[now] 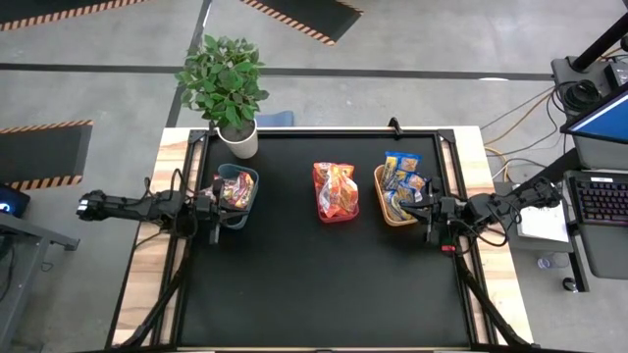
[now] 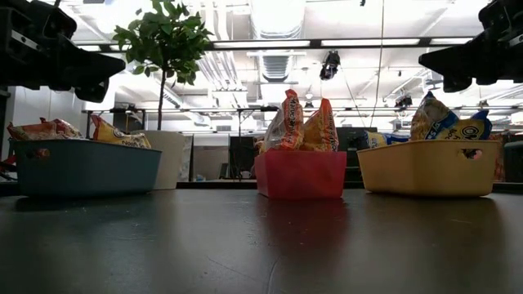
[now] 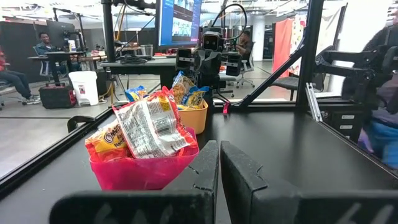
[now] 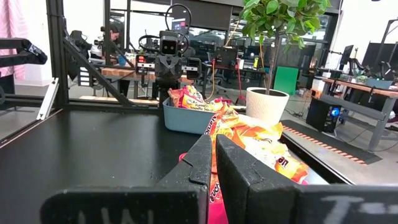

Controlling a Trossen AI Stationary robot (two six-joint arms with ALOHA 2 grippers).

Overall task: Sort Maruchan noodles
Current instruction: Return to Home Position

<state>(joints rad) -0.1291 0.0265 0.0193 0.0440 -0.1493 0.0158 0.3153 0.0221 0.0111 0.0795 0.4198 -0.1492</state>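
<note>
The Maruchan noodles lie sorted in three bins standing in a row across the black table. The teal bin [image 1: 238, 192] holds red-pink packets [image 1: 234, 189]. Orange packets [image 1: 335, 189] stand upright in the red bin [image 2: 300, 175]. Blue-and-yellow packets [image 1: 402, 177] fill the tan bin [image 2: 425, 167]. My left gripper [image 1: 221, 209] hangs shut and level beside the teal bin's near left side; its fingers [image 3: 219, 163] point toward the red bin [image 3: 142, 172]. My right gripper [image 1: 429, 210] is shut too, level beside the tan bin's right side, fingers [image 4: 213, 158] toward the orange packets [image 4: 264, 142].
A potted plant [image 1: 229, 86] in a white pot stands at the table's far left corner, just behind the teal bin. The black mat [image 1: 324, 284] stretches open in front of the bins. A small clamp [image 1: 394, 126] sits on the far edge. People sit at desks beyond the table.
</note>
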